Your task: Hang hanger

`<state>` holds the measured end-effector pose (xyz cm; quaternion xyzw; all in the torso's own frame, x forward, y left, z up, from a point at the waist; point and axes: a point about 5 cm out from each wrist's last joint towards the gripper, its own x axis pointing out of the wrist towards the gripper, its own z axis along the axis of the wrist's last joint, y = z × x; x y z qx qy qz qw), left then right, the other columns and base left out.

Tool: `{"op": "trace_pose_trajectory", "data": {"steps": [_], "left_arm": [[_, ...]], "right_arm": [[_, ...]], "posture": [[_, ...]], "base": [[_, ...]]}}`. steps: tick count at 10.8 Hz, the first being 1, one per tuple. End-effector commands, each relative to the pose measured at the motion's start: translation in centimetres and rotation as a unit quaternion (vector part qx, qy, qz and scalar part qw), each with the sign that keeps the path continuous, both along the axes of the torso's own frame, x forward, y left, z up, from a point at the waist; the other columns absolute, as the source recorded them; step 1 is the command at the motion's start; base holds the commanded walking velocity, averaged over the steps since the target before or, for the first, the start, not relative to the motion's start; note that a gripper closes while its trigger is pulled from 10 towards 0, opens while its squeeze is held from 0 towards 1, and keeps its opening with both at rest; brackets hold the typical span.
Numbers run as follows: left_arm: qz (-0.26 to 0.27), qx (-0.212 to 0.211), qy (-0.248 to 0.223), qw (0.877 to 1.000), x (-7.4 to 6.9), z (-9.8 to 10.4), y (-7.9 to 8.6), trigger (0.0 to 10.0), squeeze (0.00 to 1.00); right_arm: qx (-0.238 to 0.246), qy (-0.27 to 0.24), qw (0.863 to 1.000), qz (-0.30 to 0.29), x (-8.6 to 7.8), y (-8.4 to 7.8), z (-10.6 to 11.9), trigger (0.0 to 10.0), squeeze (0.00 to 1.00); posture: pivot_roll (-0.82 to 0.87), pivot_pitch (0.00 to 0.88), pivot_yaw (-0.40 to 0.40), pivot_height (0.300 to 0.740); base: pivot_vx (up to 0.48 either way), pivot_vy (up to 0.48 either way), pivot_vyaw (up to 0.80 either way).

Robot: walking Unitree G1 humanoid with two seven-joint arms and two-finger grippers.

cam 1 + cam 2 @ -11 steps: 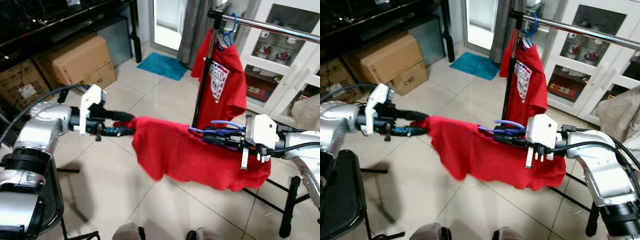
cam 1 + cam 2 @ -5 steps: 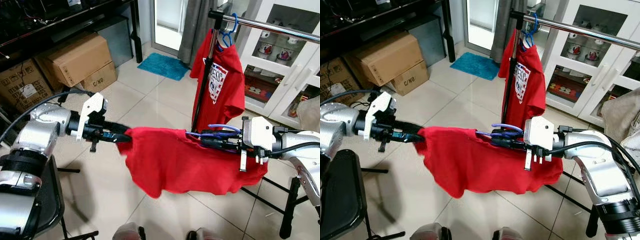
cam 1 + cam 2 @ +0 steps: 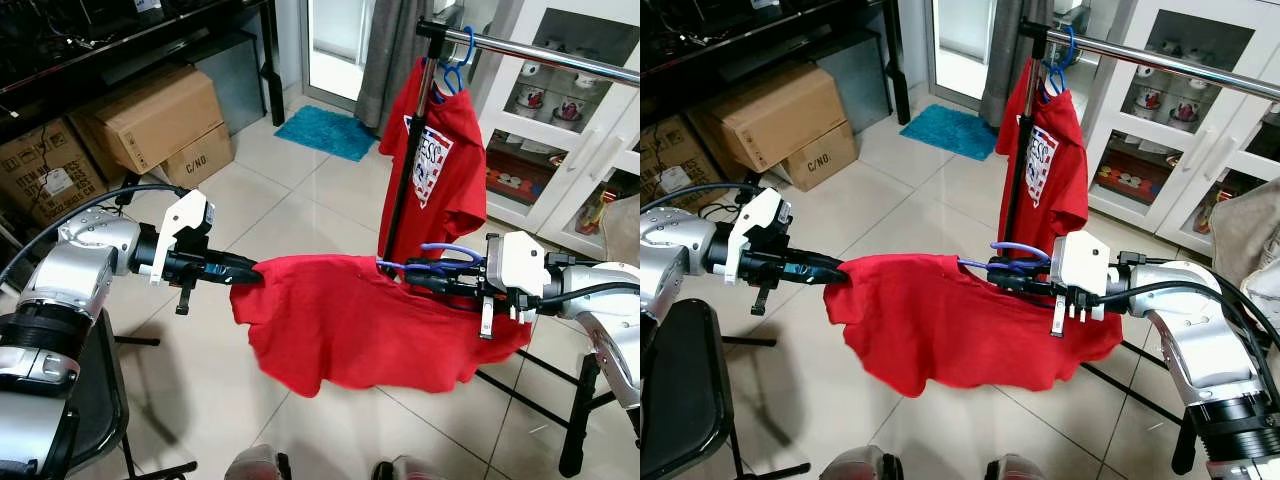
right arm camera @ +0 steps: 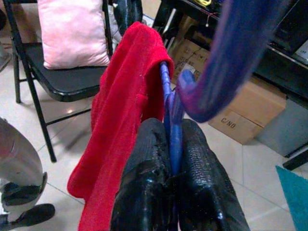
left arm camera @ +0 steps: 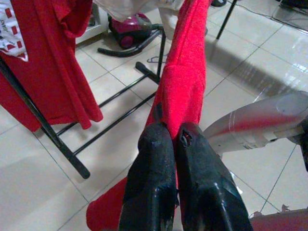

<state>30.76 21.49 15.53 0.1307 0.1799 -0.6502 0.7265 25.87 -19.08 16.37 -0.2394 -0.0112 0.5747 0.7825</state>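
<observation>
Tiled floor (image 3: pixel 300 200), "C/NO" box (image 3: pixel 197 157), both claws clamped: left claw (image 3: pixel 243 268) red shirt (image 3: pixel 350 320), right claw (image 3: pixel 425 282) blue hanger (image 3: pixel 450 250)

We see matt red cloth shirt (image 3: pixel 350 320), smooth blue plastic hanger (image 4: pixel 173 120), shiny metal rail (image 3: pixel 560 55) upper right, glossy floor tiles (image 3: pixel 290 200), cardboard boxes (image 3: pixel 150 120) upper left.
</observation>
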Motion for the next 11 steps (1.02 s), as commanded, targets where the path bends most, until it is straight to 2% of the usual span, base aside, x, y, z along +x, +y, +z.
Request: {"op": "trace_pose_trajectory", "data": {"steps": [1,7,11], "left_arm": [[-0.01,0.01,-0.003,1.0,-0.3,0.2,0.2,0.0,0.0],[0.012,0.006,-0.013,1.0,0.1,0.5,0.7,0.0,0.0],[0.061,0.003,-0.038,0.997,0.3,2.0,2.7,0.0,0.0]], "right_arm": [[-0.008,-0.013,1.0,0.001,0.3,0.0,0.4,0.0,0.0],[-0.01,-0.012,1.0,-0.01,0.6,-0.6,0.3,0.0,0.0],[-0.013,0.019,0.996,-0.082,1.1,-3.7,-1.3,0.0,0.0]], "posture": [[-0.06,0.0,0.045,0.74],[-0.06,0.0,0.048,0.74],[-0.06,0.0,0.045,0.74]], "base": [[0.0,0.0,0.0],[0.0,0.0,0.0],[0.0,0.0,0.0]]}}
